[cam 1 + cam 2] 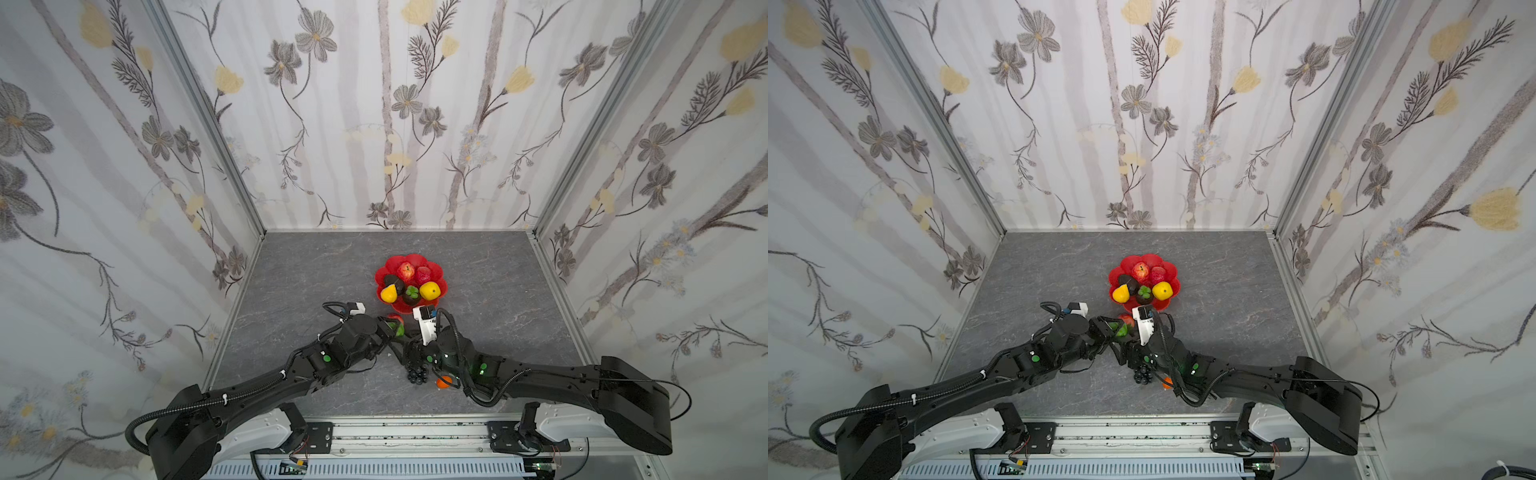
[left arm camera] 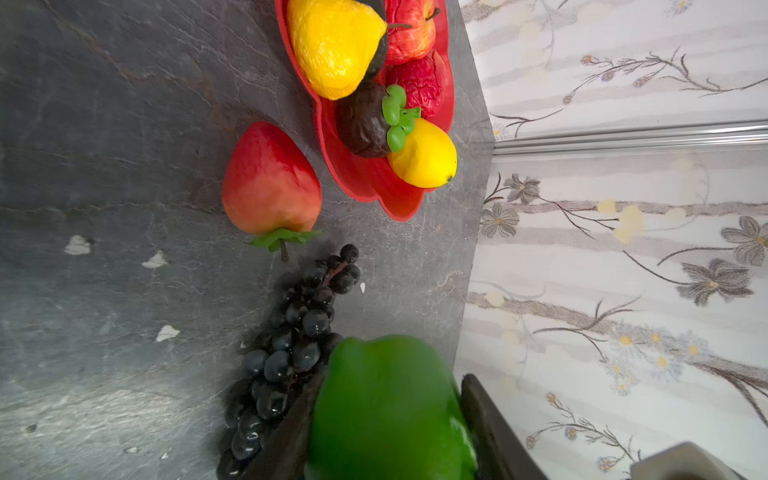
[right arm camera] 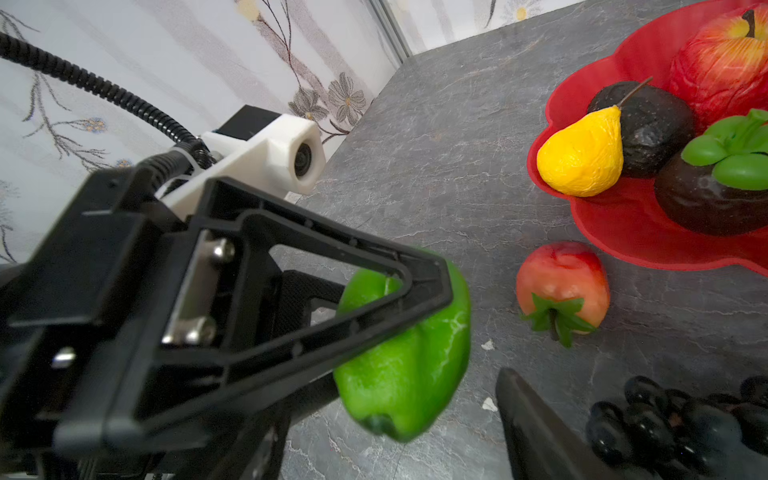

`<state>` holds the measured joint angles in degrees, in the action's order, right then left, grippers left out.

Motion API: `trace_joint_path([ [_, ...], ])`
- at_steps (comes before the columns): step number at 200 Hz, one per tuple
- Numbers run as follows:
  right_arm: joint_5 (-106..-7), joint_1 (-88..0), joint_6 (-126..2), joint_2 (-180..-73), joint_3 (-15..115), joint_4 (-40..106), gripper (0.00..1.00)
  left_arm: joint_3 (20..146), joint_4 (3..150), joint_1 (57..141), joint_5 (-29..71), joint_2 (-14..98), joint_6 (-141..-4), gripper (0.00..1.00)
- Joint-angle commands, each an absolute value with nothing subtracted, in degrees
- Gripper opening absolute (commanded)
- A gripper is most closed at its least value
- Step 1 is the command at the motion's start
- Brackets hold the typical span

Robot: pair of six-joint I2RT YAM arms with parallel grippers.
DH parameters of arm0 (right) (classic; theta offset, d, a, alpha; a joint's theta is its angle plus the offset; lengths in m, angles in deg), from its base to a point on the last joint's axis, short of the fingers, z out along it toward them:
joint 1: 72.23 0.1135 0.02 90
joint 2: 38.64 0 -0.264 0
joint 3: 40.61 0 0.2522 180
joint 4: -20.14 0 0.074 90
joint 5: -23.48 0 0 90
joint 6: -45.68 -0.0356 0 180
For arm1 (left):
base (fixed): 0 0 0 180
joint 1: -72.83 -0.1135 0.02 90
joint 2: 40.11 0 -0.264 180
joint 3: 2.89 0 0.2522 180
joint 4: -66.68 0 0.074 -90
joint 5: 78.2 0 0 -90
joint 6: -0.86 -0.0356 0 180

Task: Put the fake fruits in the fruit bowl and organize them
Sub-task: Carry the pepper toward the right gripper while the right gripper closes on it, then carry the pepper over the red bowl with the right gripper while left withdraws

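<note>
in left tool (image 2: 390, 428): glossy, lobed green pepper (image 3: 407, 374).

A red petal-rimmed bowl (image 1: 437, 271) near the table (image 1: 311, 270) middle holds an apple (image 1: 406, 271), a wrinkled red fruit (image 1: 424, 275), a black avocado (image 1: 393, 281), a pear (image 1: 389, 294), a lemon (image 1: 429, 290) and a dark fruit (image 1: 407, 298) (green leaves on top). Toward the front edge lie a strawberry (image 2: 272, 178), black grapes (image 2: 291, 345) and an orange (image 1: 444, 381); a green pepper (image 2: 386, 407) is gripped there.
</note>
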<state>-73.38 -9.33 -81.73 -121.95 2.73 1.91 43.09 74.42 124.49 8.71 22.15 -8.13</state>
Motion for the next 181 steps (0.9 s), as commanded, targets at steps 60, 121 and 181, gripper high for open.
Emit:
trace_joint_path([
  [60,-78.8,-9.3,-80.0,-124.5,4.3,-6.1,0.59,43.1,72.2,124.6,12.3,22.3,-5.1,0.43],
  [121,-80.3,-9.3,-79.4,-125.1,6.6,-2.0,0.46,42.8,71.7,124.2,12.1,23.3,-6.8,0.56],
  [181,-82.7,-9.7,-78.9,-124.4,10.1,7.6,0.41,41.5,72.8,120.1,12.9,21.1,-11.6,0.72],
])
